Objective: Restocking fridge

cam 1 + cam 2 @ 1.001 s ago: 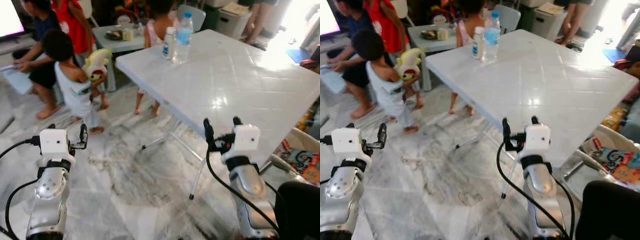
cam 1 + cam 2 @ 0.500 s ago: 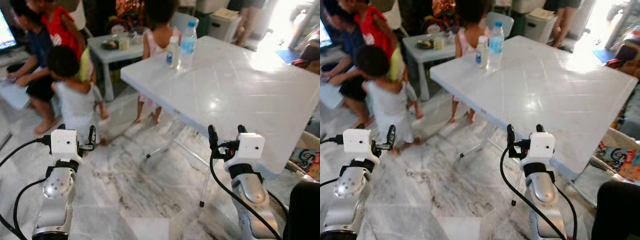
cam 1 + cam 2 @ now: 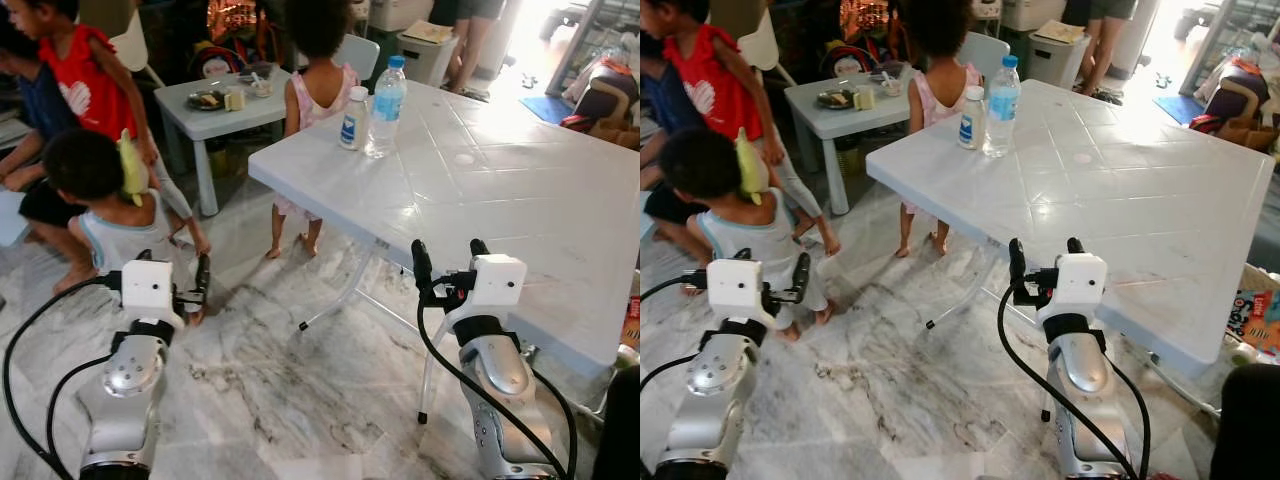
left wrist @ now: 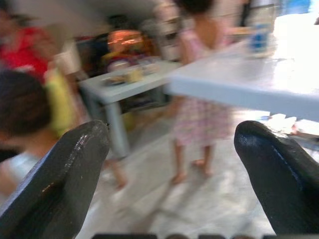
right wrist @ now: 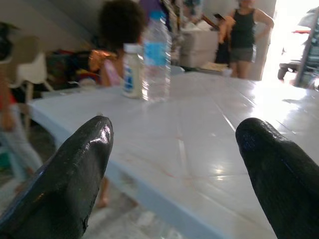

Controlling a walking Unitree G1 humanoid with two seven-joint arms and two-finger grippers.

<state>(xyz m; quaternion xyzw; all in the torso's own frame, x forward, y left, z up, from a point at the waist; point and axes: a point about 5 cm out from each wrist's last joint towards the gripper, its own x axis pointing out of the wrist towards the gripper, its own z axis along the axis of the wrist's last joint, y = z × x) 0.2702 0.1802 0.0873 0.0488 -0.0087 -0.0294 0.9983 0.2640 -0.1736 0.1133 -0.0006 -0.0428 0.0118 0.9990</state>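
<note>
I see open tabletop (image 3: 520, 180) ahead of right gripper (image 3: 447, 262) (bottles (image 3: 375, 95) far corner); children (image 3: 105, 200) crowd left.

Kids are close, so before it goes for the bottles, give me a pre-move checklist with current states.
1. Right gripper open, holding nothing: ok.
2. Left gripper open, holding nothing: ok.
3. Water bottle and small white bottle upright at the white table's far corner: ok.
4. Bottles within reach: not ok, right gripper hovers at the near edge, left over the floor.
5. Path clear of people: not ok, a child stands just beyond the left gripper.
6. Fridge location: cannot tell.
</note>
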